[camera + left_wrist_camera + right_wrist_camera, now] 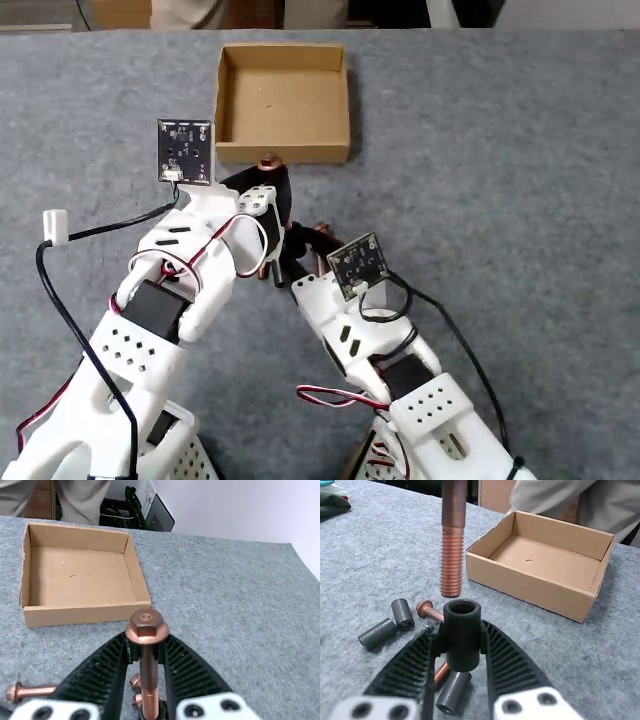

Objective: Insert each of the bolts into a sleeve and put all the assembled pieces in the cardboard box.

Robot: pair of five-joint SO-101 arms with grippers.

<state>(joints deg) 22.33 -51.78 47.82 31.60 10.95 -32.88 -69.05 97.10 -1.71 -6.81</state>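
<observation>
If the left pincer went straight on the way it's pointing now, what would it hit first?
Most likely the near wall of the cardboard box, which sits just ahead of the left pincer and the bolt it holds. Its tilt is unclear, so the table could come first.

held bolt (453, 555): head cut off | loose bolt (25, 691): shank behind jaws

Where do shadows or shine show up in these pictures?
High view: even light, thin shadow beside the box. Left wrist view: the bolt head has a faint sheen. Right wrist view: the box's inside is darker than its front wall.
</observation>
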